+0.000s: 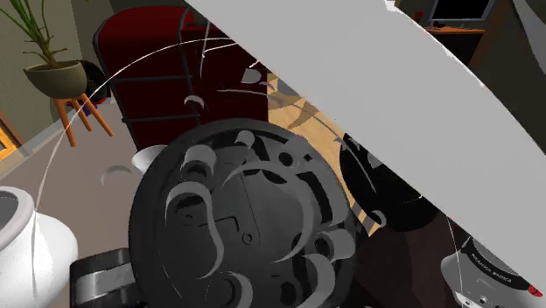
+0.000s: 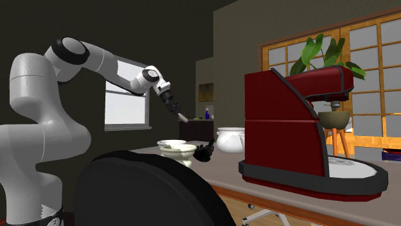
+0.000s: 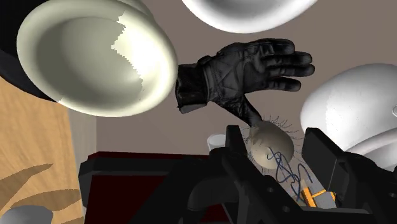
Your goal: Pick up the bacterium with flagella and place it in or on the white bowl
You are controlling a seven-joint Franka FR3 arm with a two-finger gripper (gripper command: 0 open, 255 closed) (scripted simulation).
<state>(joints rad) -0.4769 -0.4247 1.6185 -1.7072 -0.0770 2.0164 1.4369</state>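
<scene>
The bacterium, a beige egg trailing blue flagella, is clasped between the closed fingers of the gripper, aloft over the grey table. Beneath it lie a black glove, a cream bowl and the white bowl. A red mixer stands at the second exterior view's right.

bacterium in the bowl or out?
Out. The bacterium is clasped in the gripper, raised above the table; the bowl sits apart from it.
</scene>
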